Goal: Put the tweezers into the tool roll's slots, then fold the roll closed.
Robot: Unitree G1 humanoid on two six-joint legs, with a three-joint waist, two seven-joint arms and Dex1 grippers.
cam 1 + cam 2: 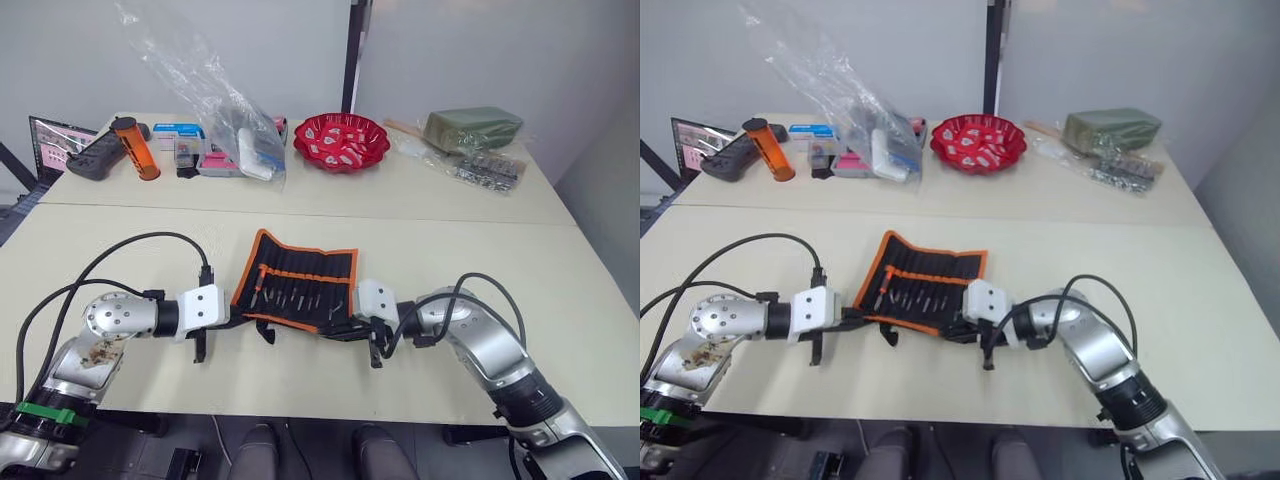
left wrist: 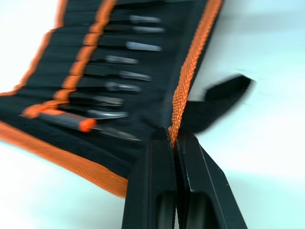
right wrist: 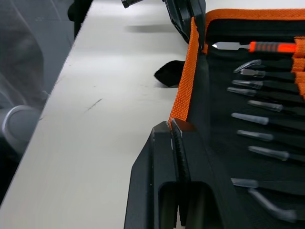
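The tool roll (image 1: 298, 280) lies unrolled on the table in front of me, black with orange edging. Several tweezers (image 2: 119, 74) sit in its slots (image 3: 281, 126), their tips showing, beside an orange-handled tool (image 2: 62, 119). My left gripper (image 2: 172, 137) is shut on the orange edging at the roll's near left corner, next to the small black strap (image 2: 214, 102). My right gripper (image 3: 172, 125) is shut on the same near edging at the right corner. In the head view both grippers (image 1: 240, 318) (image 1: 348, 326) flank the roll's near edge, which is lifted slightly.
Along the table's far side stand a red bowl (image 1: 340, 140), a clear plastic bag with boxes (image 1: 235, 130), an orange cylinder (image 1: 135, 148), a black device (image 1: 95, 155) and a green bundle (image 1: 472, 127). Bare tabletop surrounds the roll.
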